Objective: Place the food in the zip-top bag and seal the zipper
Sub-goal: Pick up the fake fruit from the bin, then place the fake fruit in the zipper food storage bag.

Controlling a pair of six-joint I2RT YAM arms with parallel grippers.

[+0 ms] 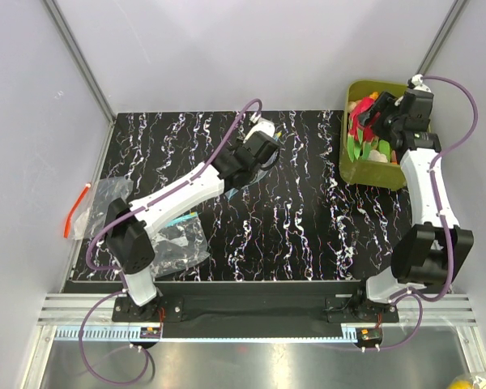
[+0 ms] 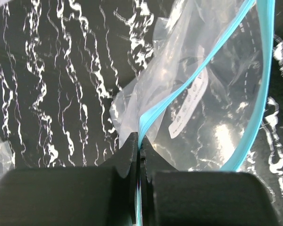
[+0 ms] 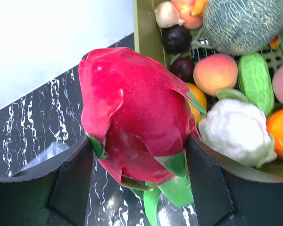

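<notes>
R pincer (image 3: 139, 165) fills the bottom of its wrist view. Its fingers (image 3: 70, 188) are spread wide, one each side of a red dragon fruit (image 3: 137, 113) w/ green leaf tips, and the pads sit against both flanks. The fruit is clamped. The fruit overlaps the left wall of the olive-green tub (image 3: 144, 28), center of frame.

Rest of the food is in the tub, upper right of that view:
- netted green melon (image 3: 245, 23)
- peach (image 3: 216, 73)
- bumpy green veg (image 3: 255, 82)
- white cauliflower-like piece (image 3: 236, 132)
- garlic bulb (image 3: 169, 14)
- dark plum (image 3: 175, 37)

L pincer (image 2: 140, 155), bottom center of its wrist view, is pressed together on the zipper (image 2: 179, 84). The blue-green strip runs from between the fingers up toward the upper right. The zip-top bag (image 2: 212, 117) spreads over the right half of that frame, crinkled and clear w/ a small white label. It looks empty and its mouth is parted.

Top view: the black marbled desk (image 1: 308, 227) carries the tub at upper right, and the L arm reaches to upper center. At left edge lies another clear bag (image 1: 101, 198) w/ an orange-red strip (image 1: 74, 212). A third clear bag (image 1: 178, 243) lies lower left, near the L arm's base.
</notes>
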